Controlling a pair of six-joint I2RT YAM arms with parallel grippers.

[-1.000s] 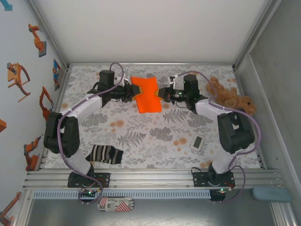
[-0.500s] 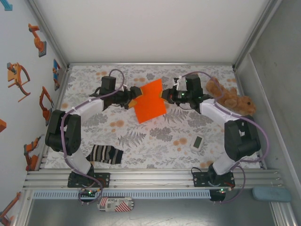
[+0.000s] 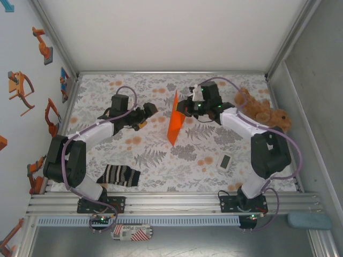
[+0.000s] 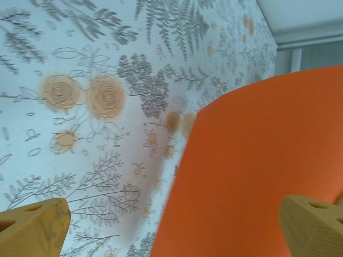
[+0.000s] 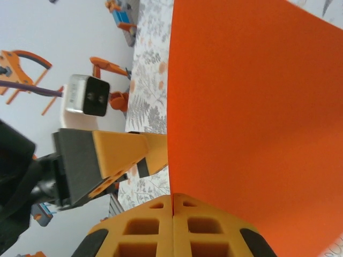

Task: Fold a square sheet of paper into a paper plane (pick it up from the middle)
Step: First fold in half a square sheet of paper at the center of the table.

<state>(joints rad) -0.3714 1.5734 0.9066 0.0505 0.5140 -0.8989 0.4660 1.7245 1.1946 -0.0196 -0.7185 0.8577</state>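
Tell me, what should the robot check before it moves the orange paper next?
1. The right fingers shut on the orange paper: ok.
2. The left fingers open and apart from the paper: ok.
3. The paper lying flat on the table: not ok, it hangs on edge.
4. The paper's lower corner touching the table: cannot tell.
5. The sock and plush toy apart from the paper: ok.

The left gripper [image 4: 172, 227] had its jaws spread wide, one yellow fingertip [image 4: 33, 227] at each near corner. The square sheet of paper [image 4: 257, 166] stood curved on the right over the flowered tablecloth [image 4: 80, 64], behind the right fingertip.
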